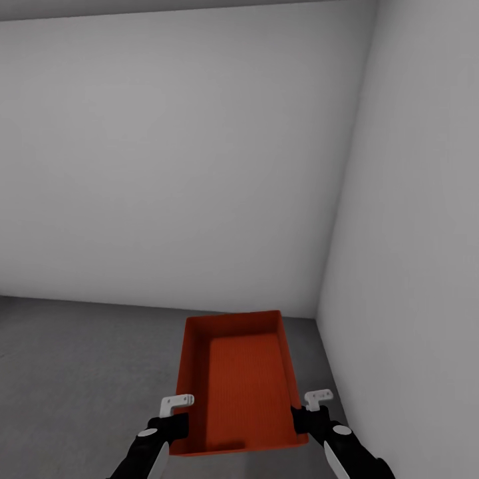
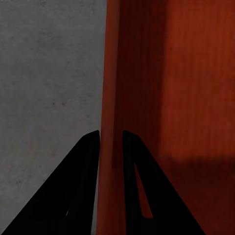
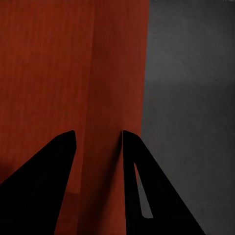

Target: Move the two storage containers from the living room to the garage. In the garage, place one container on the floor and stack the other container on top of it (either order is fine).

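An orange-red open-top storage container (image 1: pixel 236 379) is held level in front of me, above the dark grey concrete floor (image 1: pixel 80 372) of the garage. My left gripper (image 1: pixel 178 416) is shut on its left wall (image 2: pixel 111 98), one finger inside and one outside. My right gripper (image 1: pixel 303 412) is shut on its right wall (image 3: pixel 110 88) in the same way. The container is empty. In the wrist views the black fingers (image 2: pixel 83 166) (image 3: pixel 132 166) straddle the thin walls with the floor beside them.
A plain white wall (image 1: pixel 166 153) stands ahead and another white wall (image 1: pixel 412 233) runs close on the right, meeting at a corner (image 1: pixel 326 293). Open concrete floor stretches to the left.
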Controlling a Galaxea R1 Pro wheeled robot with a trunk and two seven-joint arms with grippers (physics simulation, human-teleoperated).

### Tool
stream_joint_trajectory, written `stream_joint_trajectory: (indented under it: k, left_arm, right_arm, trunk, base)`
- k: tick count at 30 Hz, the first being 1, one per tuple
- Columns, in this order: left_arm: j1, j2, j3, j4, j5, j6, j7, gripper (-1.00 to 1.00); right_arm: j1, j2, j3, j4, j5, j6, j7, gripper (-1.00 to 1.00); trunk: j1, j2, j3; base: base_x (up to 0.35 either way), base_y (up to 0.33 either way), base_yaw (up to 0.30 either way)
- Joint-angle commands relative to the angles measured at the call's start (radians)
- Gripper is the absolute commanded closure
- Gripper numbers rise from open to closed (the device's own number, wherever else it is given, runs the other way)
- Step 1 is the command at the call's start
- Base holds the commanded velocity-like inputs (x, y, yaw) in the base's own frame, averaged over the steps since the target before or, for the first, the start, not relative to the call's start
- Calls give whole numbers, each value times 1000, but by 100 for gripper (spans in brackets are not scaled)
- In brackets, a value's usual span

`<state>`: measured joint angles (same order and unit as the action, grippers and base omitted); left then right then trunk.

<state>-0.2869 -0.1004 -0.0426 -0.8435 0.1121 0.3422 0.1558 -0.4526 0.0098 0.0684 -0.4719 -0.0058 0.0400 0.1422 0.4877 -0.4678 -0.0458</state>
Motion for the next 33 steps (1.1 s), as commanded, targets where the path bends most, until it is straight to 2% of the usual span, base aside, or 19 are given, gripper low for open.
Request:
stream_joint_trajectory:
  k: [1,16,33]
  left_arm:
    - [0,19,-3,-3,-41,-42,39,100]
    - [0,19,-3,-3,-42,-42,39,100]
    - [0,19,-2,-3,-40,-42,39,100]
  right_arm:
    - [-1,-1,-5,1,-31,5,59,100]
    - [-2,-1,-7,1,-32,4,59,100]
    - [-2,-1,-7,1,-36,3,59,100]
  trunk:
    - [1,-2,-2]
    - [1,-2,-2]
    - [1,-2,-2]
  base:
    - [44,11,-2]
    - [5,1,0]
    - [317,0,0]
